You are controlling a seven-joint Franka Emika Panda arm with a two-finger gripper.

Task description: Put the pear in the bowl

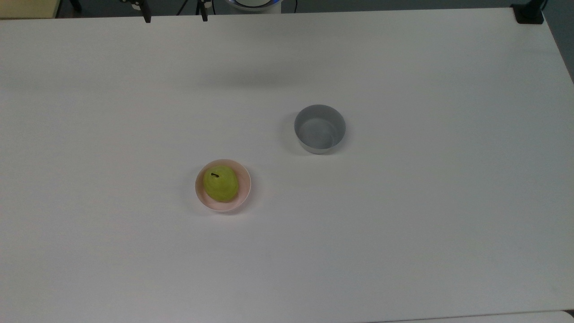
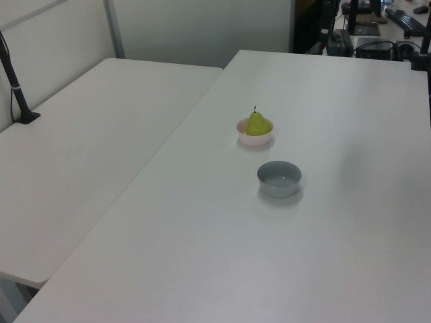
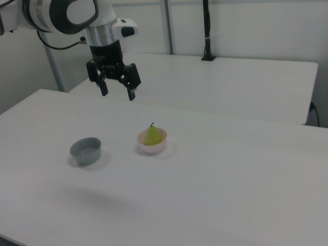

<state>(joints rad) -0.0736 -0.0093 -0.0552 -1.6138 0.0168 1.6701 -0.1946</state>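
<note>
Gripper: the gripper (image 3: 117, 94) hangs high over the desk in the right view, fingers spread wide with nothing between them; its two fingertips (image 1: 146, 19) poke in at the far edge of the top view.
Arm: the white arm (image 3: 66, 15) reaches in from the right view's upper left corner, wrist pointing down.
Pear: the pear (image 1: 220, 183) sits upright inside the bowl, stem up, touching the bowl's floor and free of the gripper; it also shows in the left view (image 2: 257, 124) and in the right view (image 3: 152, 136).
Bowl: the pink bowl (image 1: 245, 185) stands on the desk's middle area, towards the top view's left and near edge; seen as well at (image 2: 254, 139) and (image 3: 152, 148).
Grey bowl: the grey bowl (image 1: 319, 128) stands empty, well apart from the bowl, up and to the top view's right of it; in the right view (image 3: 86, 150) it lies to the bowl's left.
Desk: the white desk (image 1: 403, 224) carries both bowls.
Second desk: another white desk (image 2: 74, 161) butts against the desk's edge on the left view's left.
</note>
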